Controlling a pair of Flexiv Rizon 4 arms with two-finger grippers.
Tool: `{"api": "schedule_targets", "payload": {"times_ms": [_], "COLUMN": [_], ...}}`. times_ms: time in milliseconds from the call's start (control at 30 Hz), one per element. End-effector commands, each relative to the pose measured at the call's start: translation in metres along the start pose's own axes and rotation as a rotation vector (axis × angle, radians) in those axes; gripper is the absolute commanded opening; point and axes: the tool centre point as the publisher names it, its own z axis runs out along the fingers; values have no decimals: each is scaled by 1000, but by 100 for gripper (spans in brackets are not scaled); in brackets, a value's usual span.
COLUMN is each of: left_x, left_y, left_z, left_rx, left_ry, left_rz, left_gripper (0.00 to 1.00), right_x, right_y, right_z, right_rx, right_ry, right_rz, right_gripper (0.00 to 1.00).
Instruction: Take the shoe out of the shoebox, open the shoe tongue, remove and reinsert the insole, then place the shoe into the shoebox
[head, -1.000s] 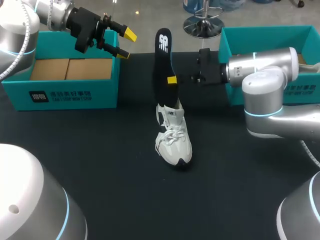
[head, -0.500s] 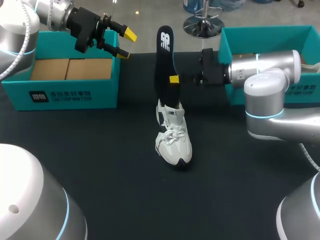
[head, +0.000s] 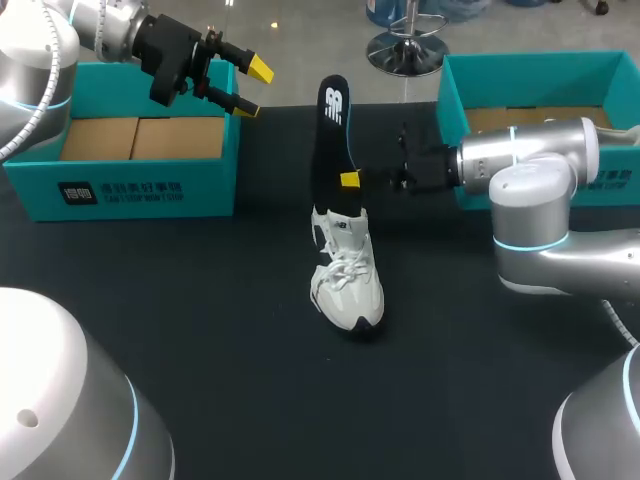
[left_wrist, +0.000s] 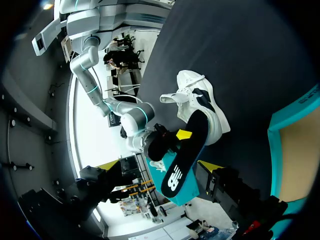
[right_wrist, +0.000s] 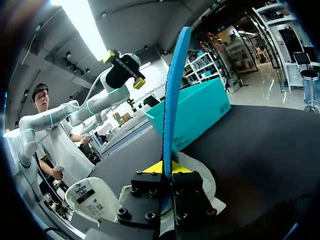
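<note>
My bench (head: 200, 340) is a dark, matte surface spreading wide in front of me. At its far left, two brown cardboard panels (head: 140, 138) lie flat, side by side and touching, inside the teal box (head: 150, 185).

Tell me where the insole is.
Head view, middle of the table: the insole stands upright, its lower end in the white shoe, clamped by the right gripper.

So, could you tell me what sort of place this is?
Probably a robotics test bench: a black table, two teal shoeboxes, and the right gripper holding an insole upright in a white shoe.
</note>
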Motion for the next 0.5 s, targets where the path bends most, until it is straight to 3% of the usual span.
{"api": "schedule_targets", "payload": {"times_ms": [33,500], "left_x": [0,0], "left_y": [0,0], "left_z": [0,0], "left_rx": [2,2], "left_ry": [2,2], "left_rz": [1,1], "left_gripper": [100,100], "right_x": [3,17], "right_y": [-6,-31], "right_z": [1,1], "right_rx": [18,78], "right_ry": [4,2], "right_rz": [0,62], "right_gripper": [0,0]}}
